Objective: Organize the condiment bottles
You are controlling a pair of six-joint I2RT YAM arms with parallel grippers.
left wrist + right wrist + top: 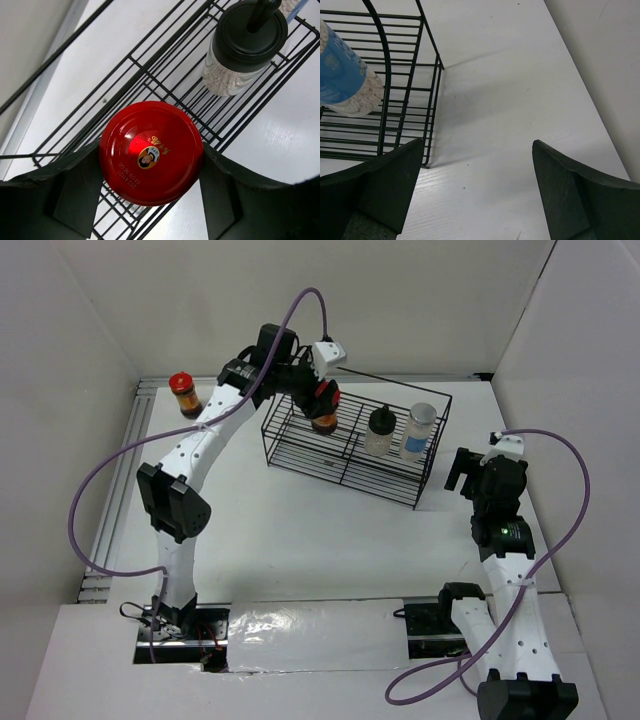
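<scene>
Red-lidded jar [150, 152] is clamped in the left pincer [150, 172] over the rack [340, 455].

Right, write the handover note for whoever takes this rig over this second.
Left gripper: shut on a red-lidded jar at the left end of the wire rack. I cannot tell whether the jar rests on the rack floor.
Right gripper: open and empty, over bare table to the right of the rack.
Done: the black-capped bottle and the whitish bottle stand in the rack.
Left: release this jar, then fetch the second red-lidded jar from the table's far left.
</scene>
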